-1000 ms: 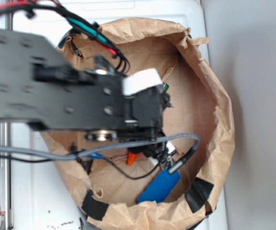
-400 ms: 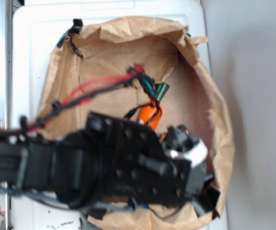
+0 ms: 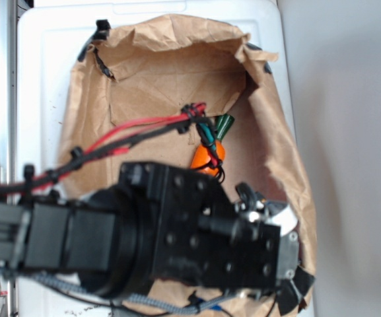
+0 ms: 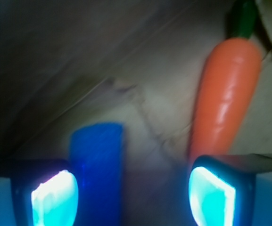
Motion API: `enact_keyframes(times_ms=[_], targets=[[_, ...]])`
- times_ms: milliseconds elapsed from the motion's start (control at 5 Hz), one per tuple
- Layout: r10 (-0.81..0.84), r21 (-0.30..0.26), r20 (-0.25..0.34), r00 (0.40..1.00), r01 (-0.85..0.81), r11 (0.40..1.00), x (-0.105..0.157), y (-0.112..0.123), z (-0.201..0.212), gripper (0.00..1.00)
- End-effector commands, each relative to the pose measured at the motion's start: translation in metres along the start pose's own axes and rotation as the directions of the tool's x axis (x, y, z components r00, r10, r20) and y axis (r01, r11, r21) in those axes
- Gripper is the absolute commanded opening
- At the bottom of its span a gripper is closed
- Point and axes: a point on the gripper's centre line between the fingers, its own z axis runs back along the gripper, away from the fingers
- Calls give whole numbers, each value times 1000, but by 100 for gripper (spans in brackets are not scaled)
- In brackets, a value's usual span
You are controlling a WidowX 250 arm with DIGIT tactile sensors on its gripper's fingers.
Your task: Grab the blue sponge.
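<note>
The wrist view looks straight down between the two fingers of the gripper (image 4: 131, 193), which stand spread wide apart – their pale, glowing pads (image 4: 54, 197) sit at the lower left and lower right corners with bare brown paper between them. The blue sponge (image 4: 97, 169) lies on the paper floor inside that gap, hard up against the left finger and well clear of the right one; nothing is pinched. Its far end is squared off and its near end runs out of the bottom of the frame. The toy carrot (image 4: 225, 101) lies beyond the right finger, orange body slanting up to a green top at the upper edge, near the sponge but apart from it.

From the exterior view the black arm (image 3: 170, 238) fills the lower half, hanging over a brown paper bag (image 3: 150, 59) opened out on a white counter (image 3: 45, 39) – it hides the sponge completely. The carrot (image 3: 207, 158) shows just past the arm, crossed by red and black cables (image 3: 137, 129). No writing or label can be read anywhere.
</note>
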Motion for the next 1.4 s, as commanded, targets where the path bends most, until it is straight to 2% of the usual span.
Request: enact_keyframes(times_ms=[0, 400, 600, 800, 1000, 1200], targets=[[-88, -102, 39, 995, 92, 990, -7, -22, -8, 100], [-125, -19, 27, 992, 125, 992, -19, -24, -40, 100], [-79, 1, 51, 996, 79, 997, -14, -15, -40, 0], [-40, -94, 40, 998, 44, 995, -7, 2, 5, 0], [-25, -237, 133, 991, 56, 970, 24, 21, 52, 0], [-10, -149, 142, 990, 32, 988, 50, 42, 75, 0]])
